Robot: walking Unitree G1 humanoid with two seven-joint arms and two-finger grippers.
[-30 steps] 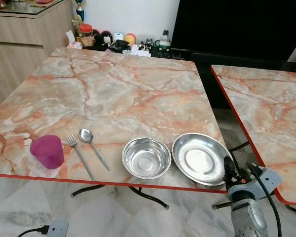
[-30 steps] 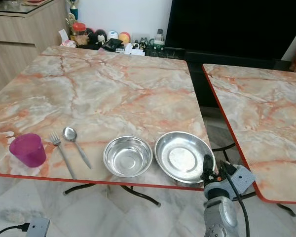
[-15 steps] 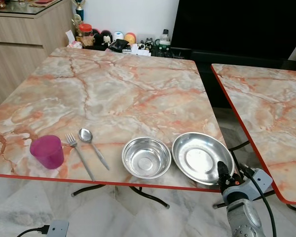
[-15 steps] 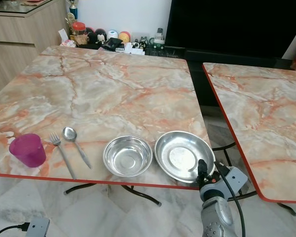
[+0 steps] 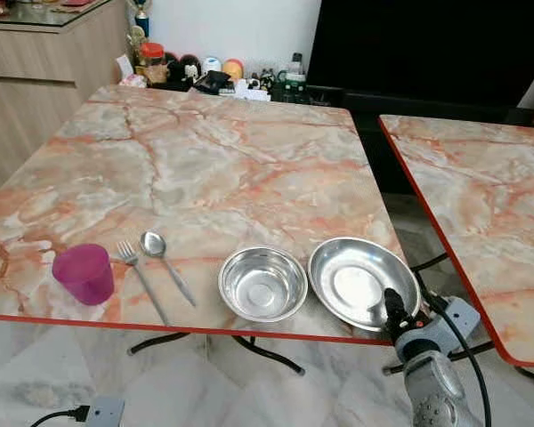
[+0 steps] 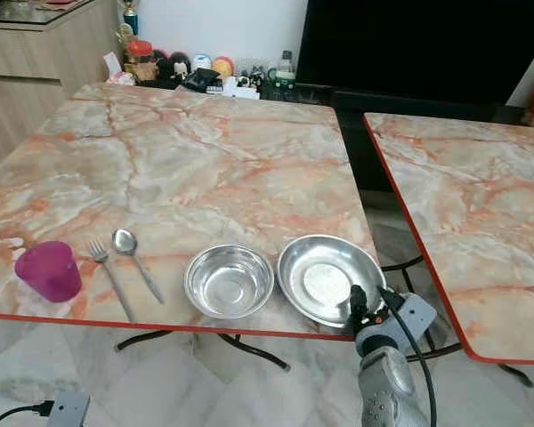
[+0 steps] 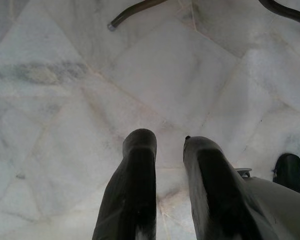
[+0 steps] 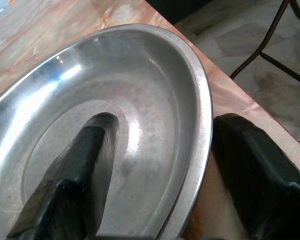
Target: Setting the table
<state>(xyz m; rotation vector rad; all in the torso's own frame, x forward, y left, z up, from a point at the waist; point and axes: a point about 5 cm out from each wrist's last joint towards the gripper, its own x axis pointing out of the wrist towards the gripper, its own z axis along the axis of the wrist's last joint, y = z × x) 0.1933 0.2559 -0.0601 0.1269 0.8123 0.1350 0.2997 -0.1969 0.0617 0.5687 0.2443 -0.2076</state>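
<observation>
Over the preceding second the right gripper had advanced from beside the tabletop's near right corner onto the wide, shallow stainless-steel plate; everything else kept its place. In the right wrist view the fingers stood wide open and straddled the plate's near rim, one over the inside of the dish and the other outside it above the salmon-veined marble tabletop. Nothing was clamped yet. This was judged to be the approach to a grasp of the plate, with closing on the rim as the likely next step.

Both containers were empty. The plate lay at the near right of the tabletop, just beside the smaller, deeper stainless-steel bowl, their rims nearly touching. To the left of the bowl lay a steel spoon and a steel fork, side by side, then a magenta plastic cup, upright, its contents not discernible.

The left gripper hung idle over the pale marble floor, fingers slightly apart and holding nothing.
</observation>
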